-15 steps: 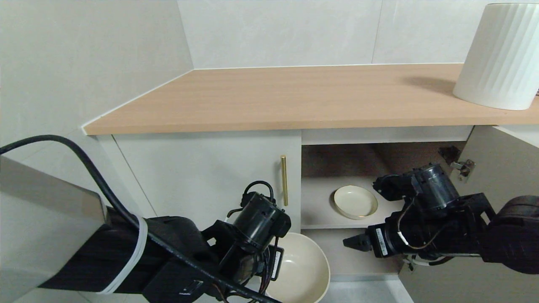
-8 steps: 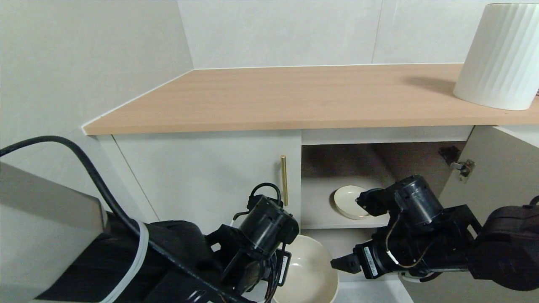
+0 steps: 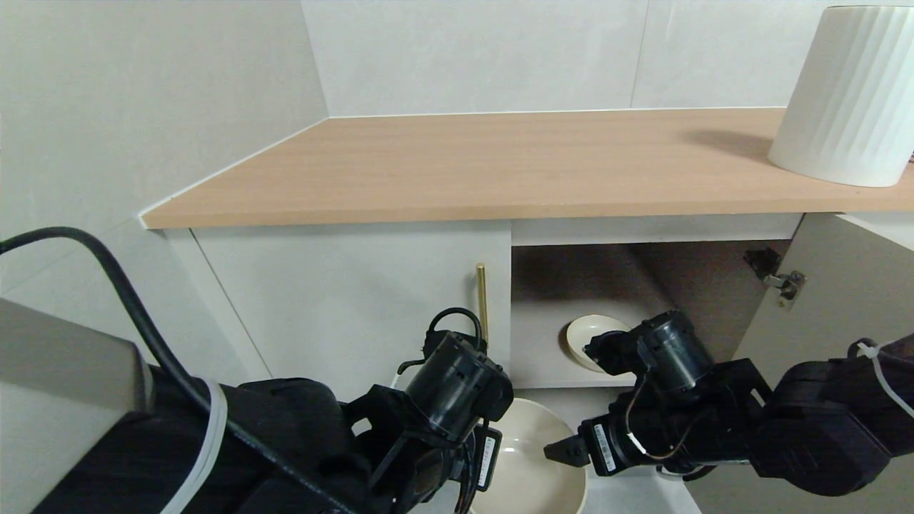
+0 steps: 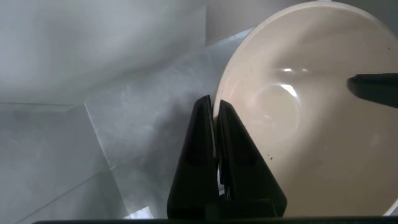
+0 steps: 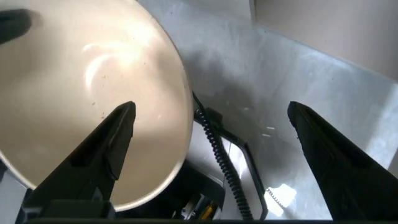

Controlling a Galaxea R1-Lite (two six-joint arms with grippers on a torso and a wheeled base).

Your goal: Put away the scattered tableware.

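A pale wood counter (image 3: pixel 500 164) runs along a tiled wall, with a white cupboard below it. On the left, one cupboard door (image 3: pixel 343 300) is closed, a slim brass handle (image 3: pixel 481 303) at its edge.

Just below that handle, low and in front of the cupboard, the left gripper (image 4: pixel 214 109) has its jaws pressed together on the rim of a large cream bowl (image 3: pixel 521 442). The bowl is held in the air above the grey floor, its hollow facing up.

To the right of the bowl, the right gripper (image 5: pixel 211 111) has its jaws spread wide apart. One finger hangs over the bowl's inside and the other beyond its rim. Whether either touches the bowl cannot be told.

Behind it the cupboard stands open, and a small cream plate (image 3: pixel 589 330) lies on the shelf (image 3: pixel 535 350). Farther right the open door (image 3: pixel 842 285) swings outward. A white ribbed container (image 3: pixel 850 93) sits on the counter's right end.

The task looks partly done: the plate is stored, and the bowl is not yet set inside.
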